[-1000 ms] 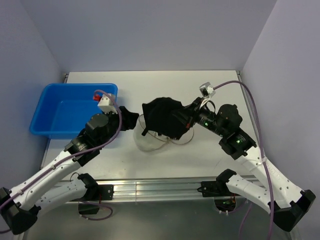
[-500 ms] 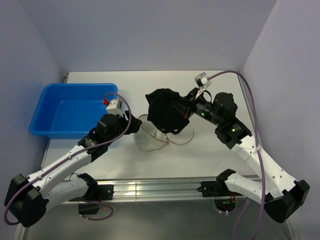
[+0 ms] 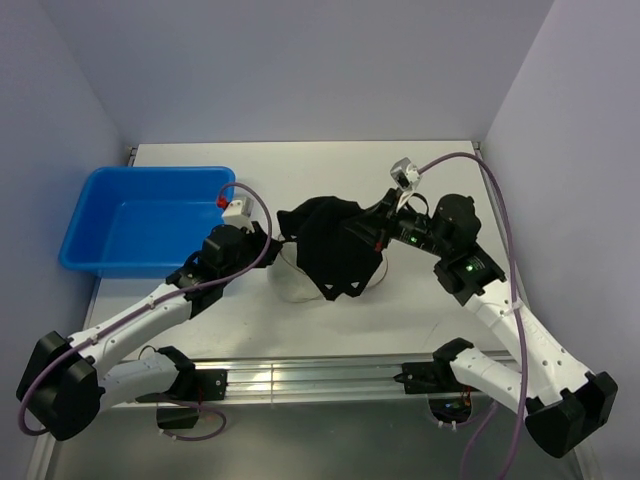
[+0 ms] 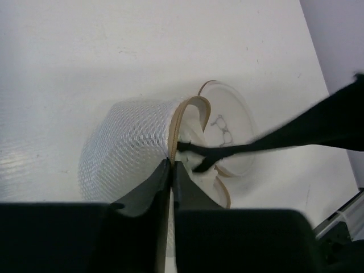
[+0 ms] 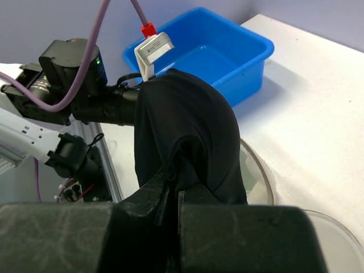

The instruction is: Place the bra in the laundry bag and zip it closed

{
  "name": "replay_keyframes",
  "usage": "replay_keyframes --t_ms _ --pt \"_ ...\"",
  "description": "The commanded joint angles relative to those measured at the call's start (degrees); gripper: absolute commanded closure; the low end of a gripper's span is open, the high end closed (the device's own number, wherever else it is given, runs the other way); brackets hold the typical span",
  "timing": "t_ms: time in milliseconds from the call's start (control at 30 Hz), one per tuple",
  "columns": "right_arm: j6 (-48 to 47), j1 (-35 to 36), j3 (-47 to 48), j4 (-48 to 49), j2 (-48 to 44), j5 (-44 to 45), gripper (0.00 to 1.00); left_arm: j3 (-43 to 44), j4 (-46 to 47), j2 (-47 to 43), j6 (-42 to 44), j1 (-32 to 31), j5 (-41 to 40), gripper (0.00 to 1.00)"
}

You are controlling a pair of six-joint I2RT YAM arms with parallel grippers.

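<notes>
- The blue tub is seen well to the left of the laundry bag. No trouble is expected from it.
- The left gripper is placed at the left side of the laundry bag. Its fingers are drawn narrow and pinched on the tan rim. If this thin pinch is lost, the mouth is likely to sag shut and the mesh to collapse.
- The laundry bag is turned with its mouth to the right, and its round flap is folded open beyond the mouth. Because the bag is light and soft, it could be dragged or tipped once fabric is pushed against it.
- The bra is shown as a black garment with thin straps, and no pale garment is seen. It is held above and just right of the mouth of the laundry bag. Only one strap appears to reach the opening, so most of the cloth is outside. The loose straps could be snagged on the rim or later trapped in the zip.
- The right gripper is found to the right of the laundry bag, with its fingers closed on a fold of the bra. If that fold is let go too early, the garment is likely to be draped over the rim and not dropped inside.
</notes>
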Motion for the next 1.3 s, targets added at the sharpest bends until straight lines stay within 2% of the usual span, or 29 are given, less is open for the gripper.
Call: replay_keyframes --t_ms 0,33,67,367,533,667,733,767,900,1033,1133,1267 --pt "1.04 -1.30 -0.65 5.95 2.93 -5.78 1.00 2.18 2.41 0.67 0.80 0.14 0.03 0.94" --pt "0.87 -1.47 -0.56 6.04 5.03 -6.32 1.00 1.83 3.10 0.58 0.54 0.14 -0.06 0.99" --pt "0.34 -1.56 -0.30 5.52 6.09 -6.68 1.00 1.22 3.55 -0.12 0.45 0.23 0.11 1.00" --pt "-7.39 -2.79 4.09 2.53 16.29 -6.87 1.00 -0.46 5.49 -1.97 0.71 0.14 1.78 1.00" --pt "-11.17 -1.13 7.61 -1.07 23.84 -6.95 1.00 -1.16 7.85 -3.02 0.19 0.23 1.61 1.00" --pt "-13.71 2.39 7.08 -0.81 27.11 -2.22 1.00 0.15 10.05 -1.89 0.36 0.14 3.97 1.00" --pt "-15.74 4.23 8.66 -6.04 28.95 0.69 1.00 0.77 11.02 -1.27 0.01 0.14 4.69 1.00" --pt "-19.14 4.85 10.23 -7.74 29.30 2.53 1.00 1.21 10.76 -1.09 0.10 0.14 4.69 1.00" --pt "-20.93 6.79 12.27 -9.69 29.58 13.76 1.00 0.60 11.98 -1.18 -0.69 0.14 6.51 1.00" --pt "-22.16 7.14 16.48 -11.96 27.82 19.58 1.00 1.82 9.37 1.10 0.18 -0.30 6.89 1.00" --pt "-23.74 7.14 20.18 -13.21 26.50 20.65 1.00 0.78 9.00 -0.03 0.62 -0.56 5.83 1.00" --pt "-26.81 7.49 18.26 -9.26 24.91 18.38 1.00 1.82 6.90 0.05 1.94 -0.65 5.48 1.00"
